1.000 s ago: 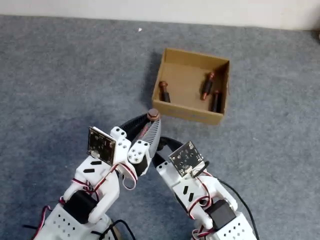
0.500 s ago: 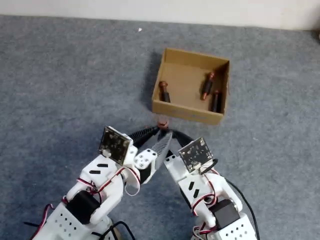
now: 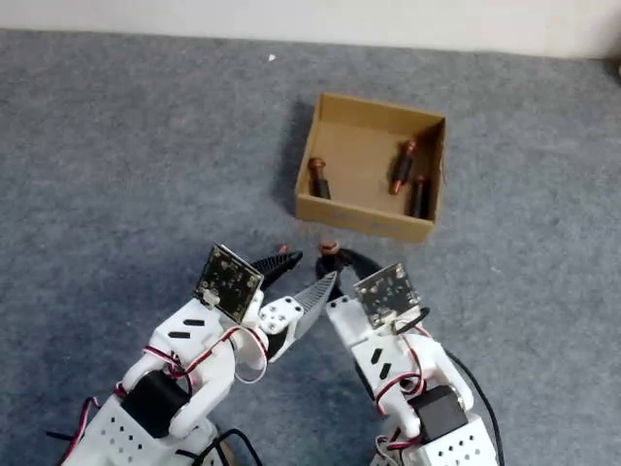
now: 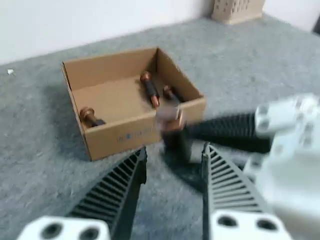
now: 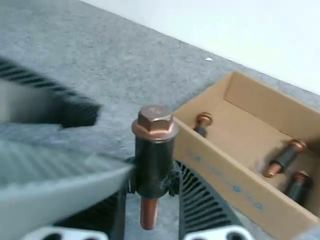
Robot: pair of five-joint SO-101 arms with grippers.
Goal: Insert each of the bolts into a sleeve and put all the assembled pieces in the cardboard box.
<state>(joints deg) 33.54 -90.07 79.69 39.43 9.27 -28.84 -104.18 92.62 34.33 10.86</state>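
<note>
An assembled piece (image 5: pixel 152 167), a copper bolt through a black sleeve, stands upright with my right gripper (image 5: pixel 152 175) shut on the sleeve. In the high view the piece (image 3: pixel 330 249) is held by the right gripper (image 3: pixel 333 260) just in front of the cardboard box (image 3: pixel 361 220). My left gripper (image 3: pixel 315 267) is open beside it, its fingers close to the piece without touching. From the left wrist the open left gripper (image 4: pixel 174 148) frames the piece (image 4: pixel 170 122) before the box (image 4: pixel 130 136). Three assembled pieces (image 3: pixel 404 165) lie in the box.
Grey carpet (image 3: pixel 126 155) stretches to the left and right of the box. A white wall (image 3: pixel 310 15) borders the far edge. The two arms stand close together, side by side, at the near edge.
The left gripper let go of the piece, opened and drew back. The right gripper now holds it alone, slightly farther right.
</note>
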